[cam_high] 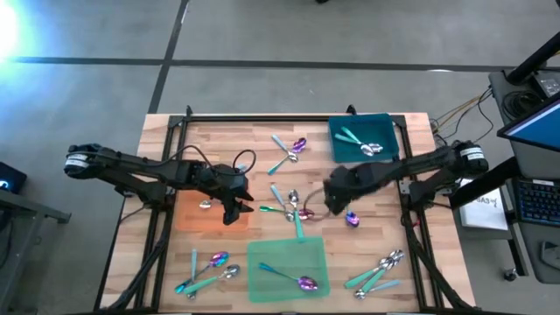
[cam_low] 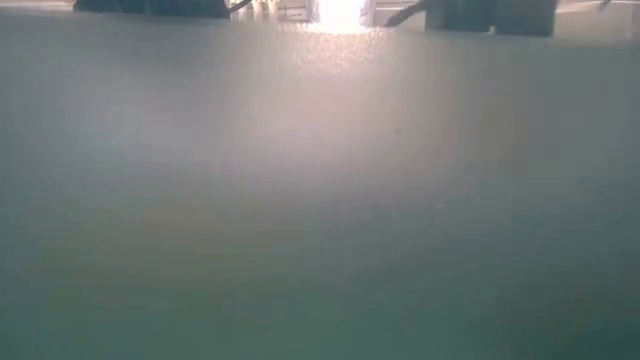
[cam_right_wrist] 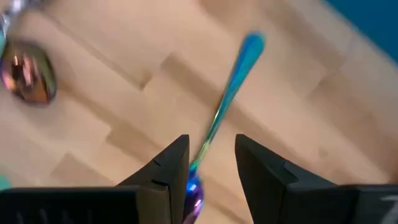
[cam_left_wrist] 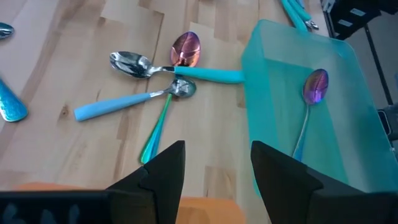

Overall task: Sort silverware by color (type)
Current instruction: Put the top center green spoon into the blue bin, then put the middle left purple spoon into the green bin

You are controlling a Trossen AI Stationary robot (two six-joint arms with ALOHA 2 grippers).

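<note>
The right gripper (cam_right_wrist: 209,163) moves mid-table, fingers spread above a purple-headed spoon (cam_high: 352,219) lying on the wood (released or not yet gripped, I judge). Next: lower, close and lift. The left gripper (cam_left_wrist: 216,167) waits spread above the orange mat (cam_high: 188,219)

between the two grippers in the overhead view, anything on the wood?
Yes. High view: a cluster of crossed spoons, silver and purple heads with teal handles, lies on the wooden table between the open left gripper and the right gripper.
</note>
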